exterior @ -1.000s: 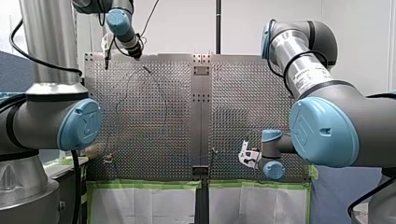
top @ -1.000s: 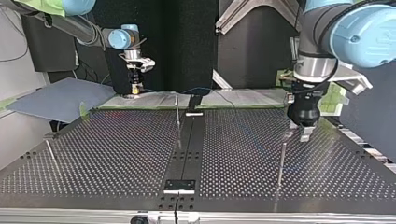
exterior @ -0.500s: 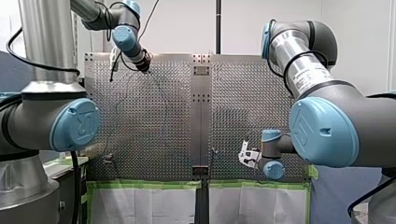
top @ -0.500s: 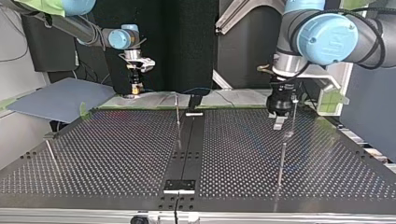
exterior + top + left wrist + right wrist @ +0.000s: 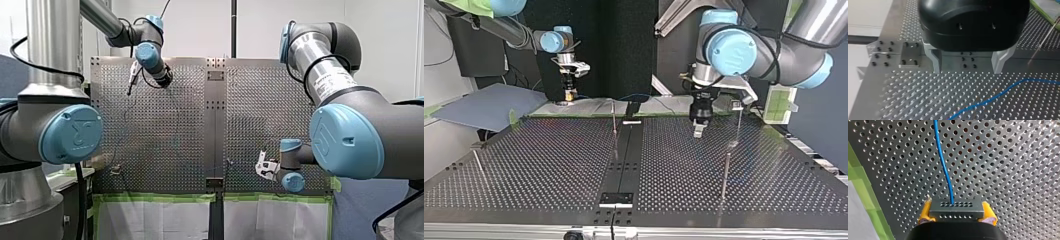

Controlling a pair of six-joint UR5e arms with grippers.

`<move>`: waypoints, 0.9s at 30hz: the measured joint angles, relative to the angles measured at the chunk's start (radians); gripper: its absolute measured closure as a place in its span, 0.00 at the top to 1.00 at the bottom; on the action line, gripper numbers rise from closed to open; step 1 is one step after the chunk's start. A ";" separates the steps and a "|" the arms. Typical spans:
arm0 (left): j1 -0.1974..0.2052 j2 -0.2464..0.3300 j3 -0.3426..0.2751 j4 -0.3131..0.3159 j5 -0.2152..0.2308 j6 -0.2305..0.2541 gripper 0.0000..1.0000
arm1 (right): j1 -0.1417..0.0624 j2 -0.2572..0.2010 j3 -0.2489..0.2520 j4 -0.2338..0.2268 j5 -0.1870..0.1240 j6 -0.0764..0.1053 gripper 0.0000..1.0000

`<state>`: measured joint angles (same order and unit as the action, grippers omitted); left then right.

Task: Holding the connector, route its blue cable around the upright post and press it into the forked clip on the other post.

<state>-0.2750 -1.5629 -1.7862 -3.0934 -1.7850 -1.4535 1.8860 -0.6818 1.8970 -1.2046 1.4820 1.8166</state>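
— Where is the connector?

— In the right gripper (image 5: 956,217). Its yellow pads (image 5: 923,213) are closed tight on the two ends of the dark, hole-dotted connector (image 5: 956,206). It is held close over the table (image 5: 1010,170), near the green tape (image 5: 858,170) along the table's edge. In the top view that gripper stands at the far edge, at the view's left.

— And the blue cable?

— The blue cable (image 5: 944,170) leaves the middle of the connector and runs ahead of the gripper over the table. In the left wrist view a curved stretch of the cable (image 5: 998,93) lies on the table, apart from that gripper's fingers.

— What about the left gripper?

— The left gripper (image 5: 968,62) points down at the table. Its metal fingers (image 5: 934,58) are spread wide, with nothing between them. In the top view it hangs right of the dark middle strip (image 5: 624,165). It is between the thin post (image 5: 614,117) by that strip and a second post (image 5: 725,172) further right.

— Can you see the forked clip?

— Not surely. A slim rod (image 5: 738,125) beside the second post carries a small block at its top. That may be the clip, but it is too small to tell.
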 joint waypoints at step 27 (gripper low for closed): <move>-0.060 -0.076 0.000 0.232 -0.232 0.228 1.00 | 0.014 0.000 0.000 0.000 -0.004 0.019 0.00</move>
<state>-0.3350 -1.6387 -1.7863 -2.8613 -2.0172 -1.2260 1.8996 -0.6814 1.8969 -1.2043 1.4781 1.8352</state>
